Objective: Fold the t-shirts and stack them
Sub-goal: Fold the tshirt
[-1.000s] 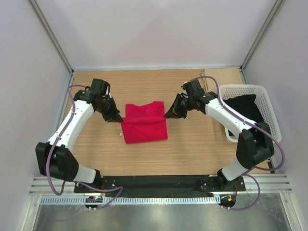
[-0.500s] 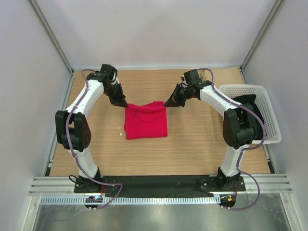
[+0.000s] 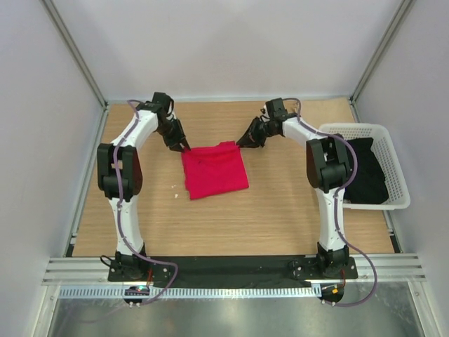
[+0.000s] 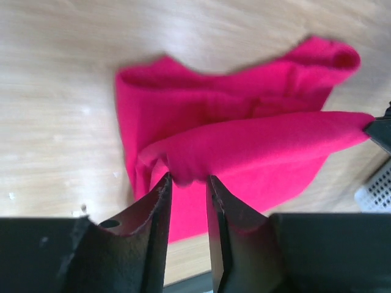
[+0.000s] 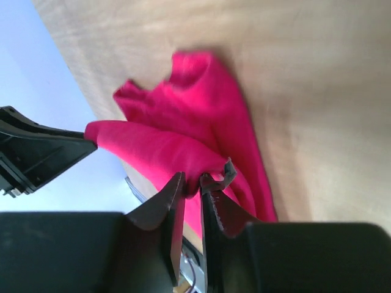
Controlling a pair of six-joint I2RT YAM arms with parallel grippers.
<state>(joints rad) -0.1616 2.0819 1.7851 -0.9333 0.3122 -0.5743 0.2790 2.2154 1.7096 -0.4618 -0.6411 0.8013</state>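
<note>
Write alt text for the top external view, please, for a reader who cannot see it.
A red t-shirt, folded to a rough rectangle, lies on a wooden table, with the left gripper and the right gripper at its two far corners. A white basket holding dark cloth stands at the table's right edge.

Bright, even overhead light; top view sharp, wrist views soft w/ blur.
</note>
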